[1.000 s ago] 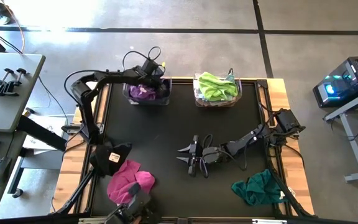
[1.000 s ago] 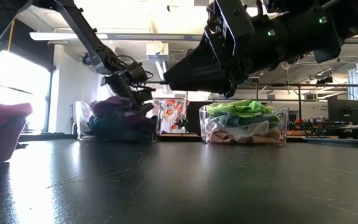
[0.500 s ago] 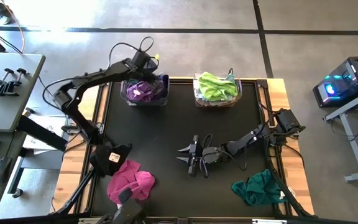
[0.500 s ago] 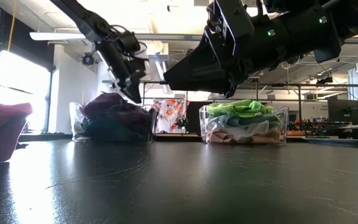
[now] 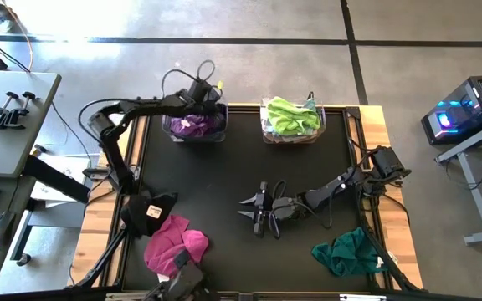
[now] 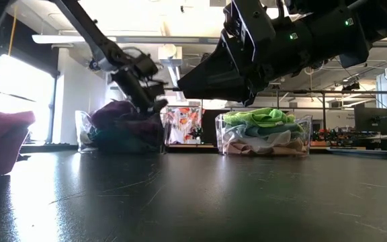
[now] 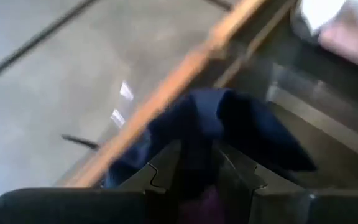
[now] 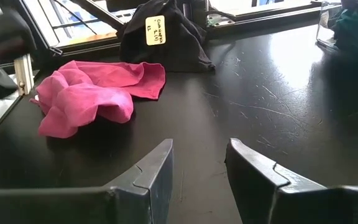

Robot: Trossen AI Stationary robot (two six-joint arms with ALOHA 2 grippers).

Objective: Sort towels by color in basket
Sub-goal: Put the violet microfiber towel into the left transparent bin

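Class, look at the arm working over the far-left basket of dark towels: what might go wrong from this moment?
1. The left claw sits low in the heaped dark-towel basket; lifting away, it might drag a purple towel out.
2. The navy towel between its fingers may stay snagged rather than drop.
3. The magenta towel, teal towel and black towel lie unsorted near the table's front edge.

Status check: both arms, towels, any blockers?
Left gripper over the left basket, a navy towel between its jaws. Right gripper open, mid-table. Magenta towel, teal towel unsorted. No blockers visible.
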